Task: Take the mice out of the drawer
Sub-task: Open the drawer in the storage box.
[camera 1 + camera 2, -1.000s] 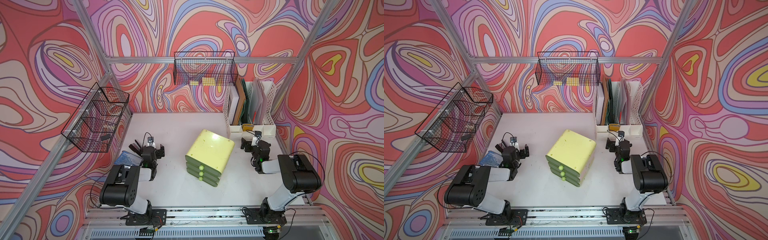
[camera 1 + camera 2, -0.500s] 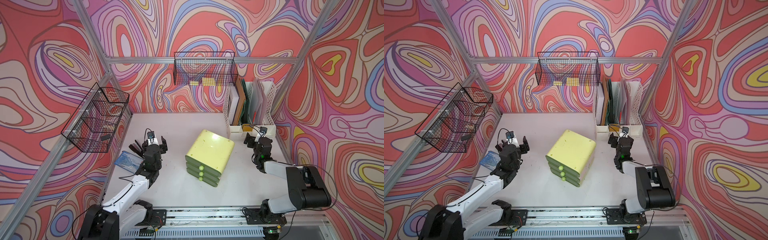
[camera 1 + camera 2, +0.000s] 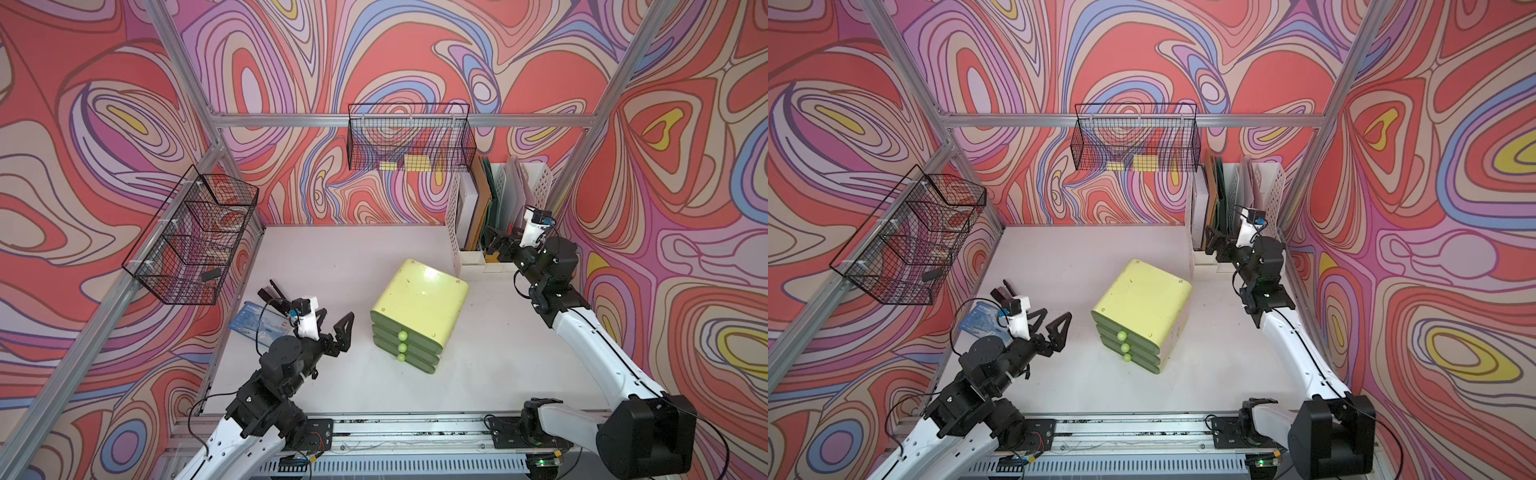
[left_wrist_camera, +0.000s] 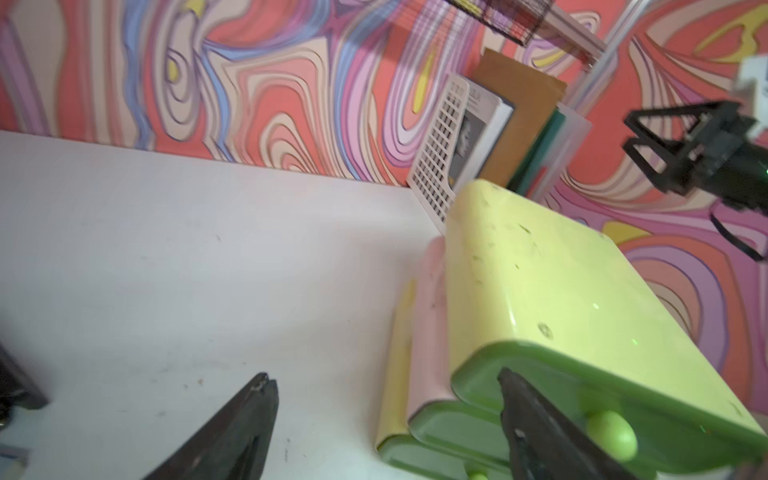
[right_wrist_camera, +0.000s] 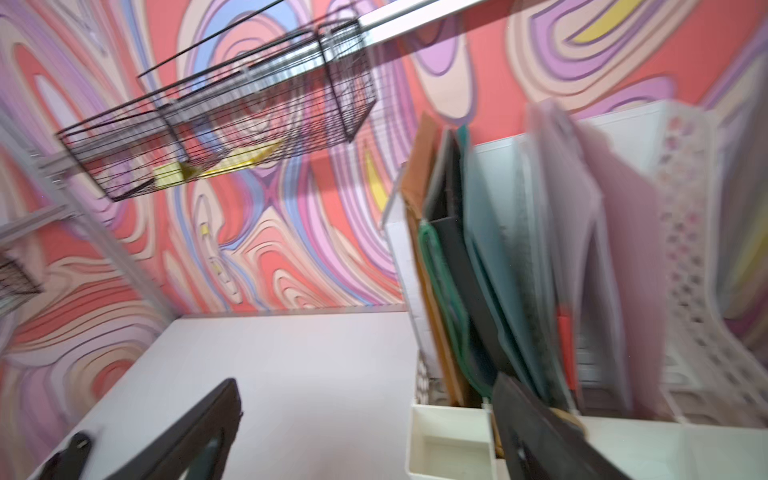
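Observation:
The mice are hidden. A yellow-green cabinet [image 3: 419,299] [image 3: 1142,299] stands mid-table. Its three green drawers [image 3: 415,345] are stacked, each shut, with round green knobs [image 3: 401,346] facing the front. My left gripper [image 3: 334,323] [image 3: 1050,322] hovers open just left of the drawer fronts, holding nothing. In the left wrist view the left gripper [image 4: 382,376] frames the cabinet's near corner, with one fingertip [image 4: 509,384] in front of the top drawer [image 4: 552,374]. My right gripper [image 3: 498,243] [image 5: 368,380] is open and empty, up by the file rack at the back right.
A white file rack [image 3: 536,187] with folders stands at the back right, with a small white tray [image 5: 449,444] at its foot. Wire baskets hang on the back wall [image 3: 409,141] and the left wall [image 3: 195,237]. A blue packet [image 3: 257,322] lies near the left edge.
Both arms have unfolded and stretched out. The left gripper moved right, towards the drawer fronts. The right gripper rose and moved back towards the file rack. Both stay open.

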Controlling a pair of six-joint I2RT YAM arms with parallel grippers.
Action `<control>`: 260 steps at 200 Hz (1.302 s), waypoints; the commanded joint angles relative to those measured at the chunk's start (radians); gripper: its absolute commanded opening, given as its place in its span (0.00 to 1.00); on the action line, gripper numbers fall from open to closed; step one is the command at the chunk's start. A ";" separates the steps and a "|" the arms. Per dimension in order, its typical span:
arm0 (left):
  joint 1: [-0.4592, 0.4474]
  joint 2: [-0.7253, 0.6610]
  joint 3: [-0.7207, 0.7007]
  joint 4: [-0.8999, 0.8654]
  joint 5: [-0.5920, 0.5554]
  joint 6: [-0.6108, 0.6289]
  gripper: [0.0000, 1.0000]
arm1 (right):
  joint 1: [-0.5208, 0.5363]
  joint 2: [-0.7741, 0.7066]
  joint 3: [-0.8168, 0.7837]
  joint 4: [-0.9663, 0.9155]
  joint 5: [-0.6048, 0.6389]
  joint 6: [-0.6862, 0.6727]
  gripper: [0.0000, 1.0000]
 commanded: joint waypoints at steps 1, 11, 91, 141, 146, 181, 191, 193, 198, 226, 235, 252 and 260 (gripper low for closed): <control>-0.096 0.017 -0.044 -0.057 0.172 -0.041 0.97 | 0.006 0.087 0.027 -0.082 -0.300 0.079 0.98; -0.175 0.052 -0.044 -0.058 0.144 -0.021 0.98 | 0.005 0.123 0.050 -0.084 -0.344 0.093 0.98; -0.751 0.509 -0.010 0.385 -0.492 0.223 0.92 | 0.054 0.208 0.078 -0.162 -0.457 0.033 0.98; -0.927 0.685 -0.027 0.788 -0.883 0.449 0.91 | 0.083 0.237 0.066 -0.153 -0.461 0.015 0.98; -0.936 0.697 -0.032 0.831 -0.904 0.467 0.91 | 0.083 0.239 0.064 -0.147 -0.462 0.016 0.98; -0.959 0.812 -0.053 1.116 -0.993 0.624 0.92 | 0.090 0.269 0.065 -0.136 -0.498 0.018 0.95; -0.959 0.837 -0.068 1.210 -0.985 0.666 0.92 | 0.095 0.278 0.070 -0.141 -0.506 0.015 0.95; -0.959 0.841 -0.074 1.232 -0.985 0.673 0.92 | 0.096 0.278 0.071 -0.141 -0.508 0.014 0.95; -0.957 0.849 -0.085 1.282 -0.980 0.691 0.93 | 0.099 0.279 0.074 -0.146 -0.512 0.010 0.95; -0.953 0.842 -0.128 1.399 -0.974 0.720 0.96 | 0.114 0.282 0.079 -0.154 -0.527 -0.003 0.95; -0.948 0.812 -0.130 1.342 -0.961 0.689 0.96 | 0.117 0.280 0.081 -0.153 -0.533 -0.003 0.95; -0.925 0.722 -0.125 1.170 -0.915 0.581 0.95 | 0.123 0.280 0.083 -0.159 -0.537 -0.008 0.95; -0.908 0.670 -0.130 1.095 -0.881 0.527 0.94 | 0.125 0.281 0.084 -0.164 -0.539 -0.012 0.95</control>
